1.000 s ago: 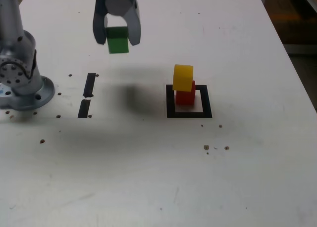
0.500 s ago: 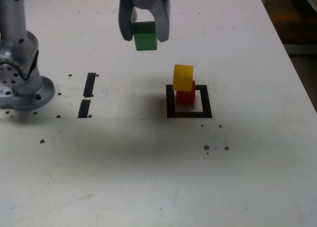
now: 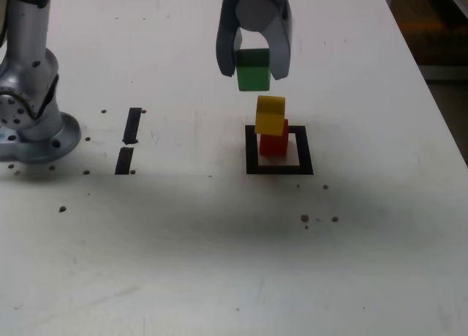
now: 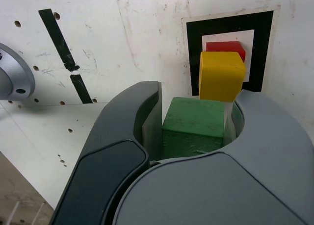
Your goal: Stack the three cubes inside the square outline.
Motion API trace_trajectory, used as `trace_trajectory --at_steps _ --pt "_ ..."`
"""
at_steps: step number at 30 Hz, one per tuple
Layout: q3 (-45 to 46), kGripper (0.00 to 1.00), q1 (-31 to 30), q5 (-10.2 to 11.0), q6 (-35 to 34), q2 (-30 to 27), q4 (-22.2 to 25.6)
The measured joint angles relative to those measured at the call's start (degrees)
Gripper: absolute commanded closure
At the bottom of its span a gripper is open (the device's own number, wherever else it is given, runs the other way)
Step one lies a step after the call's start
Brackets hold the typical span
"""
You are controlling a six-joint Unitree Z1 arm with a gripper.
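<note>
My gripper [image 3: 254, 63] is clamped on the green cube [image 3: 253, 69], jaws drawn in against its two sides; the wrist view shows the cube [image 4: 195, 124] seated between the dark fingers [image 4: 147, 122]. It hangs in the air, clear of everything below.

Just under it, and slightly toward the exterior view's right, the yellow cube [image 3: 270, 115] sits on top of the red cube [image 3: 274, 142]. Yellow is not square on red: it overhangs toward the exterior view's left, and red's far edge peeks out beyond it in the wrist view [image 4: 224, 46]. There is a visible gap between green and yellow.

Red rests on the white inside of the square outline [image 3: 278, 168], toward the back of it rather than dead centre.

Further out on the table [image 3: 219, 263]: two short black strips [image 3: 129, 140] end to end, well to the exterior view's left of the outline. The arm's metal base [image 3: 33, 127] stands beyond them at the left edge. Small dark specks scattered across the white surface.
</note>
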Motion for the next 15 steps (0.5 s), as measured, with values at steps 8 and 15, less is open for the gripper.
trace_trajectory --at_steps 8,15 --pt "0.0 0.8 0.0 0.1 0.5 2.5 -1.7" --pt "0.4 0.74 0.0 0.8 0.6 3.6 -2.9"
